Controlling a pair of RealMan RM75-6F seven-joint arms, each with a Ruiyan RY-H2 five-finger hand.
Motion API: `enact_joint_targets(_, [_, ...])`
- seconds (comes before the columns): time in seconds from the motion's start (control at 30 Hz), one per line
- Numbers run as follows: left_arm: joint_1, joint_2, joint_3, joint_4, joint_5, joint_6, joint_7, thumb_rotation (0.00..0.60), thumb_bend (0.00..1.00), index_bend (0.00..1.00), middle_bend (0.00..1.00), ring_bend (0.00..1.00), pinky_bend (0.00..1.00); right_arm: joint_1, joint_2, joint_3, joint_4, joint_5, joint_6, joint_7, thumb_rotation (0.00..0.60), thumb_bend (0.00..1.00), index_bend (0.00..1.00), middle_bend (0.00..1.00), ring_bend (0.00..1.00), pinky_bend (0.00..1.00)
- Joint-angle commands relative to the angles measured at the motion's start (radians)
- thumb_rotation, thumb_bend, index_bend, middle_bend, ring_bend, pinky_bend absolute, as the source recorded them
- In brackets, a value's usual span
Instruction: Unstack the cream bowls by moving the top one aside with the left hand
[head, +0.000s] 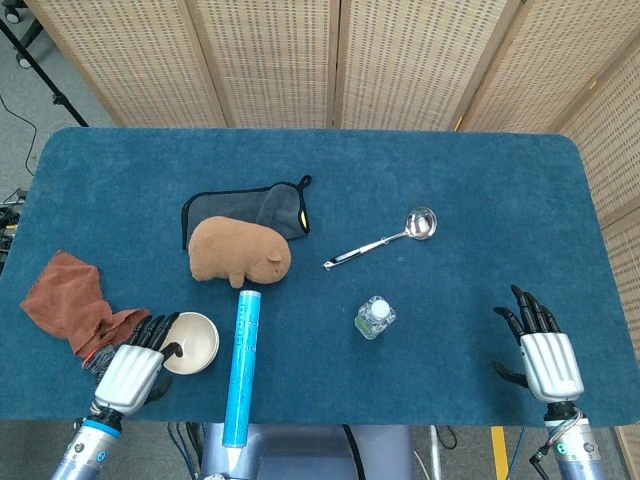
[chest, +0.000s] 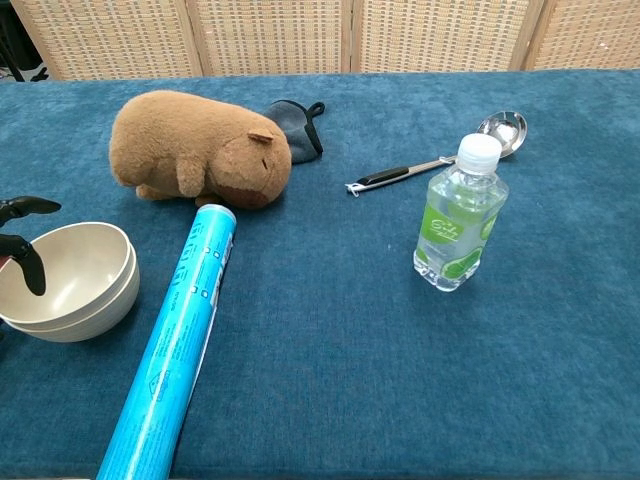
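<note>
Two cream bowls (head: 193, 342) (chest: 70, 283) sit nested at the table's front left, just left of a blue tube (head: 243, 365) (chest: 179, 337). My left hand (head: 133, 365) lies at the bowls' left side, its black fingers reaching over the top bowl's rim; in the chest view only its fingertips (chest: 24, 258) show, curled above the bowl's left edge. Whether they clamp the rim I cannot make out. Palm-down near the front right edge is my right hand (head: 540, 353), fingers apart, holding nothing.
A rust-brown cloth (head: 66, 303) lies left of the bowls. Behind them sit a plush capybara (head: 238, 252) (chest: 200, 150) and a grey mitt (head: 258, 210). A water bottle (head: 374, 317) (chest: 456, 215) stands mid-table, with a steel ladle (head: 385, 239) (chest: 447, 156) beyond it.
</note>
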Motion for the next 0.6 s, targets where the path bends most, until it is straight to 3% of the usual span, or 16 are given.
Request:
enact_joint_targets(0.03, [0.001, -0.007, -0.002, 0.01, 0.001, 0.002, 0.002, 0.6, 0.33, 0.43, 0.05, 0.0, 0.04, 0.0, 0.0, 0.0, 0.0, 0.0, 0.0, 0.0, 0.6, 0.16, 0.22, 0.0, 0.0, 0.15])
enact_joint_targets(0.6, [0.012, -0.052, -0.009, 0.074, 0.045, 0.043, 0.008, 0.6, 0.33, 0.44, 0.06, 0.0, 0.04, 0.0, 0.0, -0.003, -0.001, -0.001, -0.002, -0.003, 0.6, 0.16, 0.22, 0.0, 0.0, 0.15])
